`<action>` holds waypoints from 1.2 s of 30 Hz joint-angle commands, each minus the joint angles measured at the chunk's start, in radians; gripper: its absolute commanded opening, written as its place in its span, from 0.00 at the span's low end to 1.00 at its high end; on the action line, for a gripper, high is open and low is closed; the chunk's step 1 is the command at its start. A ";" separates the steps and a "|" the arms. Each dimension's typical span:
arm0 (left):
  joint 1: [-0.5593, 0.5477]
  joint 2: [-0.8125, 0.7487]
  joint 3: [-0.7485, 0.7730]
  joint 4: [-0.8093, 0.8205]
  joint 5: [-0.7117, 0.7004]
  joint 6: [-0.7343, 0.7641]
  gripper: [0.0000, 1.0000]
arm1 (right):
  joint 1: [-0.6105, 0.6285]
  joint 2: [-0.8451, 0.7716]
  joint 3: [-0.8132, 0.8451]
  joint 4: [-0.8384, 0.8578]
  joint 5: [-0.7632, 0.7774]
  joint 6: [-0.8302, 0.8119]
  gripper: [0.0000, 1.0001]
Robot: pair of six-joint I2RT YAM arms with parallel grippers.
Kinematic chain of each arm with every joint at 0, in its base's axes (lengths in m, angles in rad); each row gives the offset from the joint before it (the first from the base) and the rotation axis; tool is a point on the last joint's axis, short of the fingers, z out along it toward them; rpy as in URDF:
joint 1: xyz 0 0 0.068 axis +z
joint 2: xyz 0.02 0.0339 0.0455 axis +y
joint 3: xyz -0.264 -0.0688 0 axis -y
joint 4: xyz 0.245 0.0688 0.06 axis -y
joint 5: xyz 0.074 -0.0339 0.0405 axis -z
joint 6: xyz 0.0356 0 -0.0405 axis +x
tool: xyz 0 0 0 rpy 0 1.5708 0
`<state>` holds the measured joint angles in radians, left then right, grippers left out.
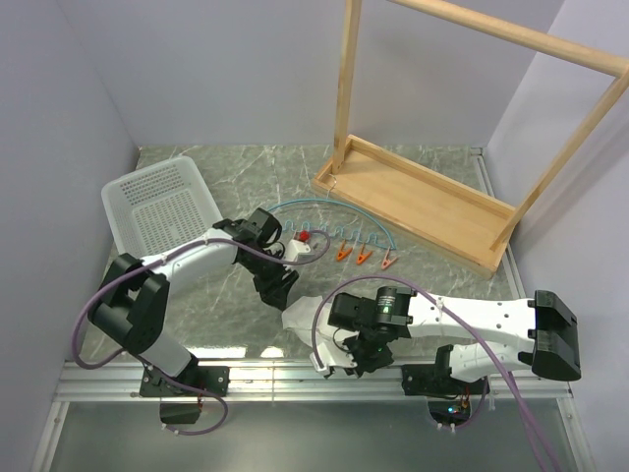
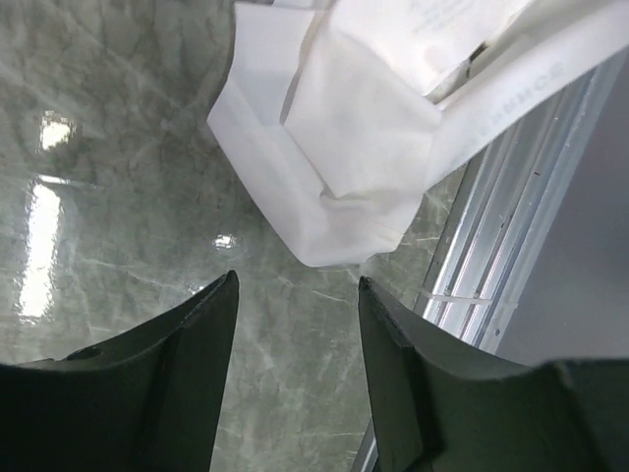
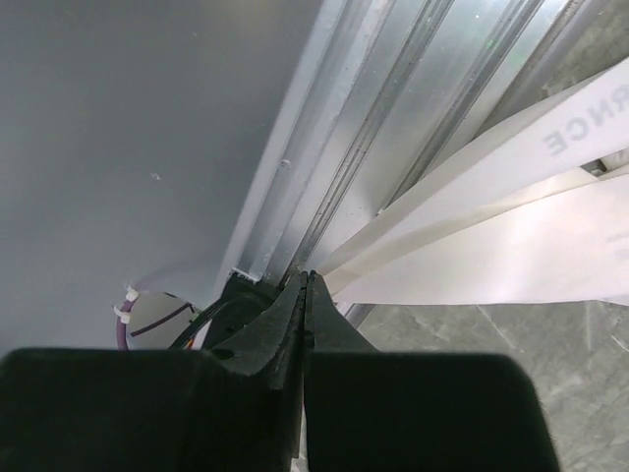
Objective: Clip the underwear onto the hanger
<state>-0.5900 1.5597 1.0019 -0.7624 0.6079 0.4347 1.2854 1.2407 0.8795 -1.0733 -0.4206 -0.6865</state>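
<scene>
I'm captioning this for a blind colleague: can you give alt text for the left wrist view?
White underwear hangs crumpled above the green marble table, just ahead of the open left gripper, whose dark fingers frame bare tabletop. An aluminium rail runs along the right.

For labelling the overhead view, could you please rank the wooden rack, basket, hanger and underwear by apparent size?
1. wooden rack
2. basket
3. hanger, long but thin
4. underwear, partly hidden by the right arm, so unsure
</scene>
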 commanded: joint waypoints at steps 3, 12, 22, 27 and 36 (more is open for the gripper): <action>-0.007 -0.059 -0.008 0.038 0.102 0.130 0.57 | 0.006 -0.001 0.009 0.029 0.011 0.015 0.00; -0.005 -0.179 -0.166 0.149 0.171 0.590 0.56 | 0.008 -0.014 -0.008 0.038 0.025 0.027 0.00; -0.014 -0.204 -0.212 0.139 0.309 0.863 0.57 | 0.005 -0.024 -0.019 0.042 0.031 0.035 0.00; -0.053 -0.159 -0.192 0.071 0.285 0.989 0.57 | 0.006 -0.027 -0.020 0.044 0.036 0.038 0.00; -0.125 -0.119 -0.195 0.038 0.236 1.055 0.57 | 0.005 -0.030 -0.022 0.049 0.039 0.038 0.00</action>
<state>-0.6907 1.4288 0.7952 -0.7074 0.8310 1.4338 1.2854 1.2343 0.8608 -1.0405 -0.3859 -0.6510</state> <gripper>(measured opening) 0.573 0.007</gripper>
